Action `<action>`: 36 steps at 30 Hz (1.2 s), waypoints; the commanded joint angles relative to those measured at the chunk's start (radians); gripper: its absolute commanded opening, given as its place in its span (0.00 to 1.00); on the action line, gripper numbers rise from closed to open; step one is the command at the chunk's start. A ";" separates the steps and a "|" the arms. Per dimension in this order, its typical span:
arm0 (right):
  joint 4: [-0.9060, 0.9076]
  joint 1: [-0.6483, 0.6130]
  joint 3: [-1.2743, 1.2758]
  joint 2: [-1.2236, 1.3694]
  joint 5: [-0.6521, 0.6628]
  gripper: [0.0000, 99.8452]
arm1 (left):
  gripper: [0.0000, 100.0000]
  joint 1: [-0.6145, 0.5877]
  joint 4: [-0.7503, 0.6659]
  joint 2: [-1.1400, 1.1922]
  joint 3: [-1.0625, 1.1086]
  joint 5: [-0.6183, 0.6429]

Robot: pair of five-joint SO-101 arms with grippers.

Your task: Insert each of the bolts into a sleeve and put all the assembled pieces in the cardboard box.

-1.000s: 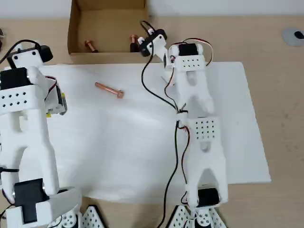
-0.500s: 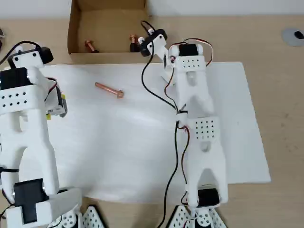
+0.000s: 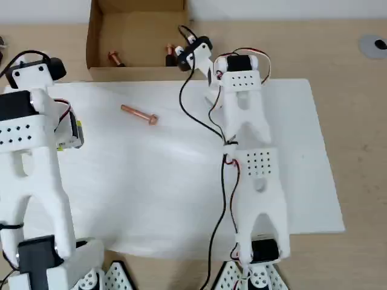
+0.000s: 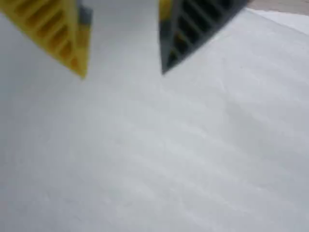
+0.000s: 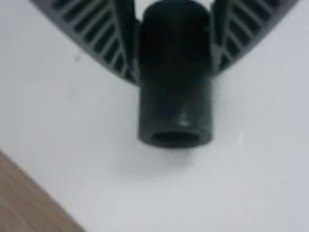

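Change: the left arm has drawn slightly towards the near edge over the last second; the right arm, the bolt (image 3: 139, 114) and the box contents have not moved
Left pincer (image 4: 123, 71): open wide, holding nothing; hangs over the white sheet (image 3: 151, 181) at the left of the bench (image 3: 357, 121)
Right pincer (image 5: 176, 72): closed on the black sleeve (image 5: 176, 111), its open bore showing; held at the far edge of the sheet, just near of the cardboard box (image 3: 91, 42)
Bolt: lies loose on the sheet, far left of centre, between the arms
Box: two copper-coloured pieces (image 3: 115, 58) inside, likely finished
Meaning: one bolt is left to fit; the left arm seems poised to fetch it
Writing: none legible
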 commanded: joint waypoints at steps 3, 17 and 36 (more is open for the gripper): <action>0.190 -0.019 -0.386 -0.024 0.002 0.01 | 0.11 0.029 0.006 -0.033 -0.035 -0.011; 0.201 0.071 -0.374 -0.321 -0.127 0.01 | 0.11 0.187 -0.006 -0.028 0.100 -0.095; 0.198 0.236 0.430 -1.274 -0.321 0.01 | 0.11 0.184 -0.354 -0.039 0.315 -0.060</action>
